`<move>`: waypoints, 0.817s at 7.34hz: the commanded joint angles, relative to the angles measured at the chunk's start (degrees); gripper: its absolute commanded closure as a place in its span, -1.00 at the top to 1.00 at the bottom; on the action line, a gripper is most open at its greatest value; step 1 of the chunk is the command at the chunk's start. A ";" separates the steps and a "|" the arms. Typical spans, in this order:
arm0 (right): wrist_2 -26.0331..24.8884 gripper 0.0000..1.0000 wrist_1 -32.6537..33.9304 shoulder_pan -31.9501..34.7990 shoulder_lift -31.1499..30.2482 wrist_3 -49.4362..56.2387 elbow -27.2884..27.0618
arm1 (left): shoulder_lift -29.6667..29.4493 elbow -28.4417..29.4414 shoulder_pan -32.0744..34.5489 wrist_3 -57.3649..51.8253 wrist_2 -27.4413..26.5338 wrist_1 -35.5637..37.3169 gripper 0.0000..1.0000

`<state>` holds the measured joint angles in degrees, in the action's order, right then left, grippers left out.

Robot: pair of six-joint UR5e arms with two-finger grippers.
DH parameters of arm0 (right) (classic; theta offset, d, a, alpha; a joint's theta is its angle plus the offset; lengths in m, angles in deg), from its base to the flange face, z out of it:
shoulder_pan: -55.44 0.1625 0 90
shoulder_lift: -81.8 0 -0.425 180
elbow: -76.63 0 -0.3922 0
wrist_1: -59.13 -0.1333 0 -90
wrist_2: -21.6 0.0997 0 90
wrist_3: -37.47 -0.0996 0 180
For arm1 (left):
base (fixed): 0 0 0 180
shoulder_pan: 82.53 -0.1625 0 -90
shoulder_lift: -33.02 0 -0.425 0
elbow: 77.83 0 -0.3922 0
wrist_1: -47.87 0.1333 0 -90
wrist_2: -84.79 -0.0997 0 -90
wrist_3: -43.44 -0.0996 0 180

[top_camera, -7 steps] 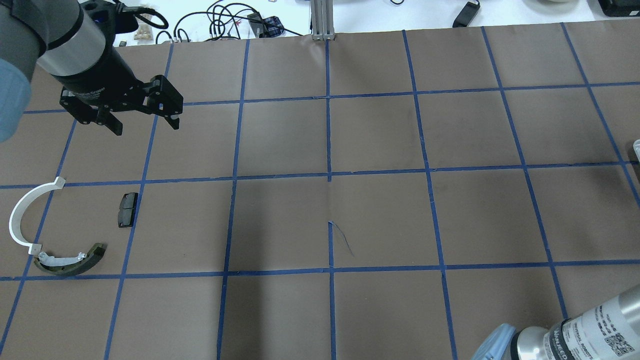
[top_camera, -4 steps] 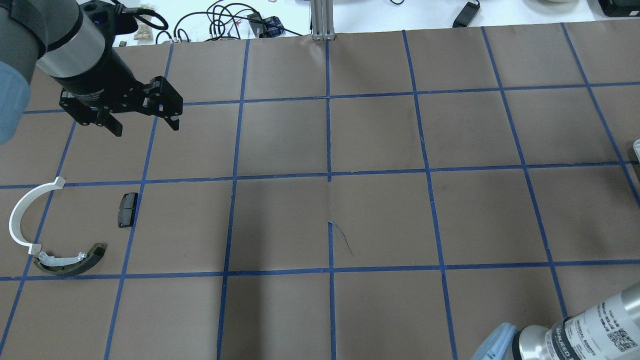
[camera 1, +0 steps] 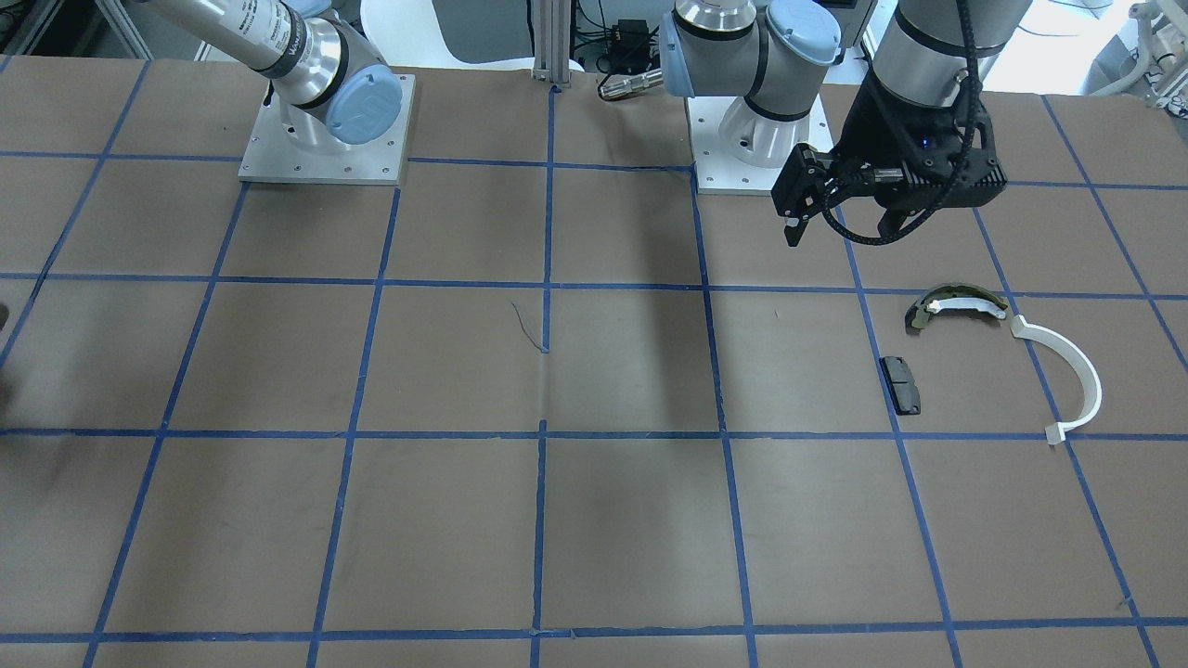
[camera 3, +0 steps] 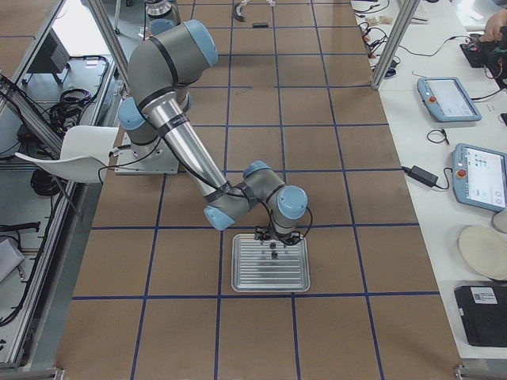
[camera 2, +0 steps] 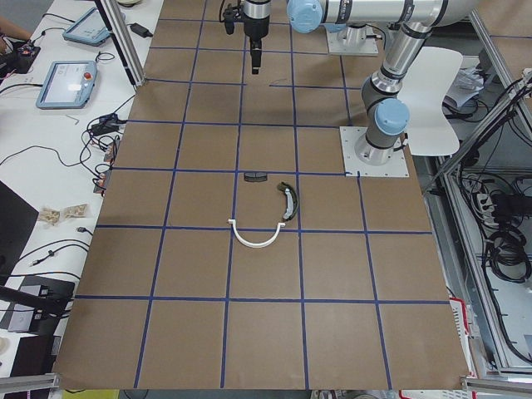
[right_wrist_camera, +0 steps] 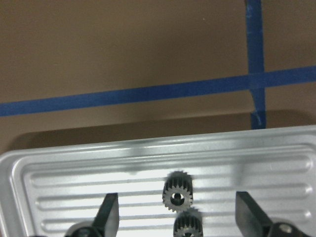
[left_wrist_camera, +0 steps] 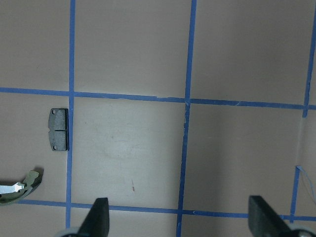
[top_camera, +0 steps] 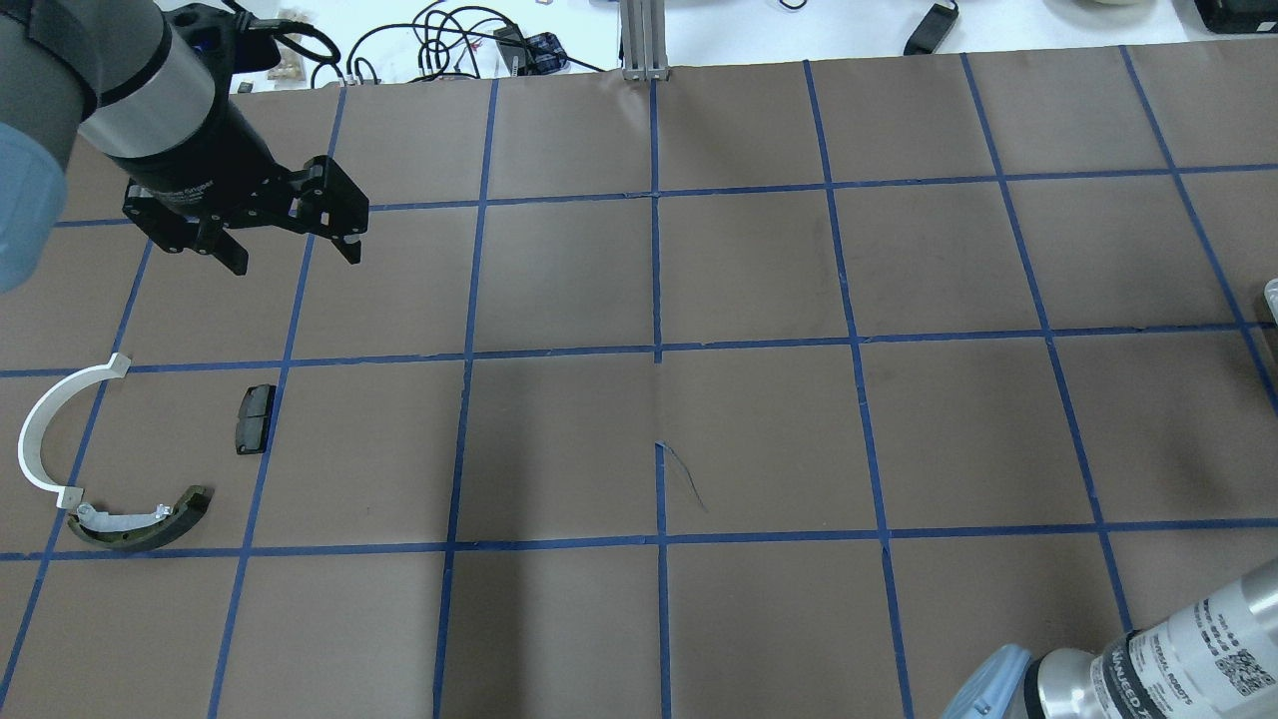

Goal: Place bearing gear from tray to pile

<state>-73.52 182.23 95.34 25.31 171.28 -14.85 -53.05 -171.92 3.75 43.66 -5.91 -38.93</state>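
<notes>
Right gripper is hanging over the tray, which sits toward the right end of the table. Its fingers are spread wide with nothing between them. There are 2 small dark toothed gears on the tray's ribbed floor. 1 bearing gear lies right in the gap between the open fingers. The other gear is just beside it, partly cut off by the bottom of the wrist view, and I can't tell if they actually touch.

Left gripper hangs over bare brown paper, fingers apart and empty, well clear of the pile. The pile is toward the left end of the table and has 3 bits. The white half-ring has 1 tip just beside the end of the olive-and-white curved piece. The black pad lies flat on its own, apart from both and right along a blue tape line. Both gears are on the tray, none at the pile.
</notes>
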 commanded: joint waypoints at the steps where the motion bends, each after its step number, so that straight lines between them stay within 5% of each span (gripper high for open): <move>1: -0.07 0.70 0.21 0.00 1.21 0.05 0.08 | -0.23 0.30 0.03 -0.03 0.08 0.06 1.00; 2: -0.07 0.63 0.21 0.00 1.21 -0.12 0.08 | -0.15 0.04 -0.24 -0.03 0.00 -0.03 1.00; 6: -0.94 -1.00 0.21 0.00 0.95 -0.74 0.25 | 0.03 0.04 -0.06 -0.03 0.00 -0.03 1.00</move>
<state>-74.10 182.44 95.34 26.41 170.67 -14.67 -53.11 -171.91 3.69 43.61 -5.91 -38.93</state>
